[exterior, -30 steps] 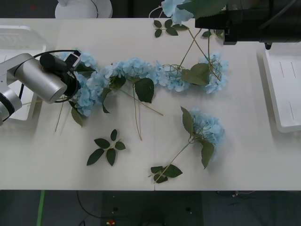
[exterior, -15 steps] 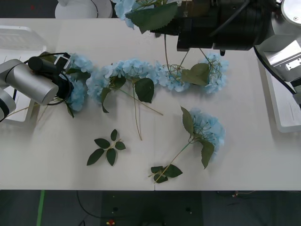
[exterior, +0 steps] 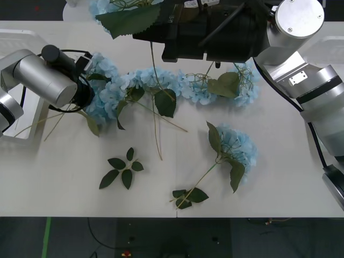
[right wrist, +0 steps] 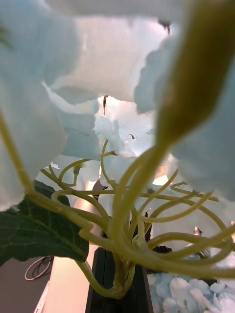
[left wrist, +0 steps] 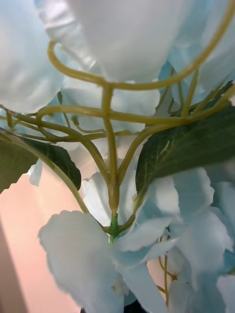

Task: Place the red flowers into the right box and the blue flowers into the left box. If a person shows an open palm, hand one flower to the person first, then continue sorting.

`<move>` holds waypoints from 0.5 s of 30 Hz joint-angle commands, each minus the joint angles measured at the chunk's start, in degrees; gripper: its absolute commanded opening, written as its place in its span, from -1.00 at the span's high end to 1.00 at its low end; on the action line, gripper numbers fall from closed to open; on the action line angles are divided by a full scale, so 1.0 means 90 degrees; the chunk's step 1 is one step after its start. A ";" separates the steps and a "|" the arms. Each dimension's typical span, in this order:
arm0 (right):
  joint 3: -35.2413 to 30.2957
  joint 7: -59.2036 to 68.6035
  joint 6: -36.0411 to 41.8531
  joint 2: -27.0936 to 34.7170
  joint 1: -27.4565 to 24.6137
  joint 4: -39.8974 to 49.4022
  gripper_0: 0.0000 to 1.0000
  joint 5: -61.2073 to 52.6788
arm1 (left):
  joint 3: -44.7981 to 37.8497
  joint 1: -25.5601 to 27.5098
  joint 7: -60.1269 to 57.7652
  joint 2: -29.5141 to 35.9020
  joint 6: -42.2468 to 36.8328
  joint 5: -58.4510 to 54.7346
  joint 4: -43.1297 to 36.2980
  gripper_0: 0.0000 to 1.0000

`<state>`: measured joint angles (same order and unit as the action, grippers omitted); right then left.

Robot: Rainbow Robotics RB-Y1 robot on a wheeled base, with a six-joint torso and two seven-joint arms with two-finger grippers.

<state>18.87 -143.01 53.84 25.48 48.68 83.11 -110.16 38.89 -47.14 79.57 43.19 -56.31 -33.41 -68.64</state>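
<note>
probably a lab: bare white table (exterior: 64,177), robot arms.

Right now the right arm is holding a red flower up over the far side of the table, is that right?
Not quite. In the front view the flower carried by the right arm is pale blue, not red. It does hang over the far side of the table.

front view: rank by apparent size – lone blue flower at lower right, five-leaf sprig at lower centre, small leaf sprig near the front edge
1. Lone blue flower, largest by far.
2. Five-leaf sprig.
3. Small leaf sprig, smallest.
All lie flat on the table, so nearness barely skews this.
</note>
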 commanded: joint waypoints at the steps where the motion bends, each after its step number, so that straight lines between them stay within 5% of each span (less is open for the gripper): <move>1: 0.0179 -0.0067 -0.0240 -0.0428 0.0470 0.0248 1.00 0.0356 | -0.1001 -0.0319 -0.0081 0.0387 -0.1907 -0.0477 -0.1407 1.00; 8: 0.0482 -0.0018 -0.0679 -0.0565 0.0519 0.0248 1.00 0.0434 | -0.2124 -0.0183 -0.0814 0.0641 -0.2903 -0.2371 -0.1983 1.00; 15: 0.0579 0.0011 -0.0767 -0.0594 0.0519 0.0248 1.00 0.0531 | -0.2974 0.0843 -0.1214 0.0777 -0.2161 -0.2996 -0.2032 1.00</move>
<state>23.75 -143.00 47.51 22.02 50.32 83.15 -106.19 17.43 -44.77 71.76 47.14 -80.06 -59.20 -84.66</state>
